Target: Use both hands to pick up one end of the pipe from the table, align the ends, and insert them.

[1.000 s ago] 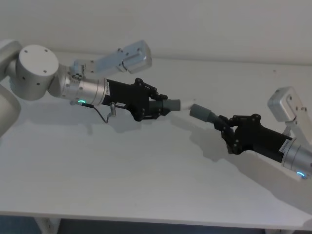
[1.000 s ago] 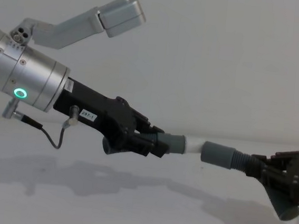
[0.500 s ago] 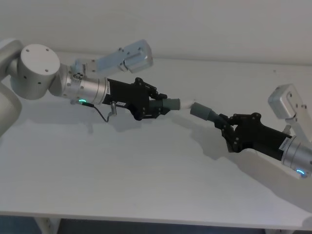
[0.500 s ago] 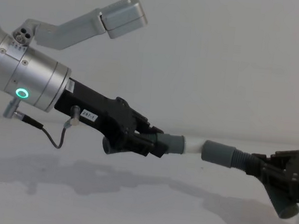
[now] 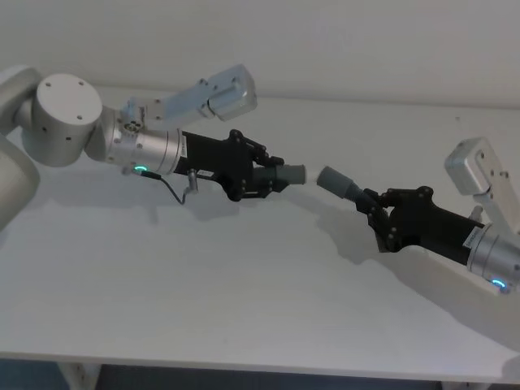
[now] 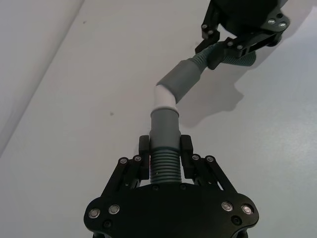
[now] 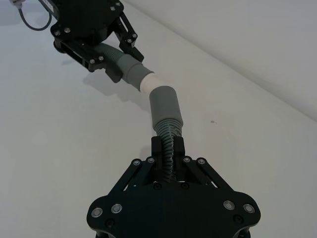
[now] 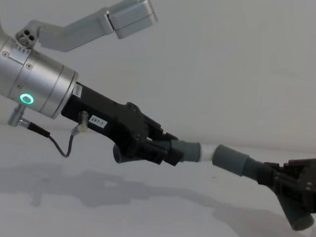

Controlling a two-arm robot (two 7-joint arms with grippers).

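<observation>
**Pipe ends lined up in mid-air, tips nearly meeting**

While both pipe pieces hang above it, the white counter (image 5: 203, 284) spreads wide under the arms, carrying only their shadows.

Left arm comes in from the left side of the head view, thick silver wrist (image 8: 35, 87) with a glowing green ring (image 8: 26, 99) on it, thin cable looping under it. Right arm comes in from the lower right, silver wrist (image 5: 491, 260) with a small lit ring too.

Left claw (image 5: 272, 175) is clenched on the slimmer pipe piece (image 5: 280, 174), fingers (image 6: 185, 148) pinching the ribbed neck either side, seen plainly in the left wrist view. Piece points toward the right arm, held off the counter.

Right claw (image 5: 371, 205) is clamped on the thicker pipe piece (image 5: 341, 185), gripping its ribbed neck (image 7: 169, 141), fingers tight on both sides in the right wrist view. Curved tail of that piece sticks out below the claw in the chest view (image 8: 299, 219).

Wider grey socket (image 8: 229, 159) on the right piece faces the lighter spigot (image 8: 205, 153) on the left piece. In the chest view the two tips sit just beside each other, roughly in line; wrist views show the spigot's end at the socket mouth at a slight angle, cannot tell if it has entered.
</observation>
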